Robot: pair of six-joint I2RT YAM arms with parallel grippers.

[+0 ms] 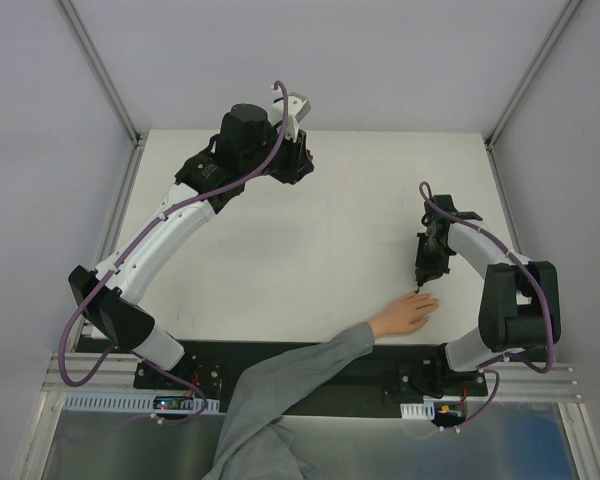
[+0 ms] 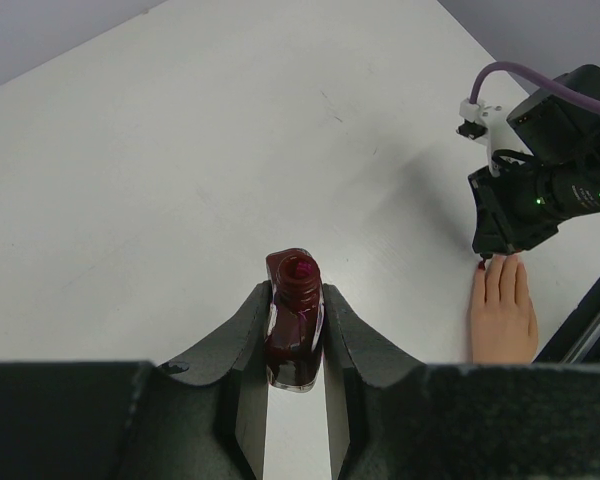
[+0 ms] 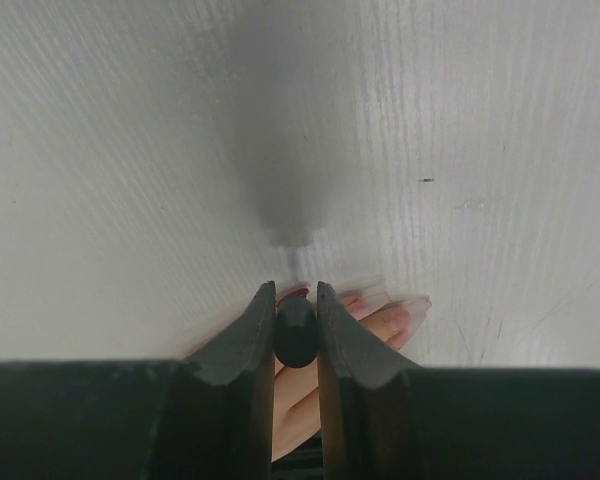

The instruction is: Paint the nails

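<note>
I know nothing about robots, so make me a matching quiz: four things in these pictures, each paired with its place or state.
Things:
1. left gripper
2. right gripper
3. hand
4. bottle

States:
A. flat on the table
B. shut on a black cap
C. dark red, uncapped
D. shut on the bottle

Pairs: 1-D, 2-B, 3-A, 4-C

A dark red bottle (image 2: 294, 320) sat uncapped between one pair of jaws; a black cap (image 3: 296, 335) between the other.
</note>
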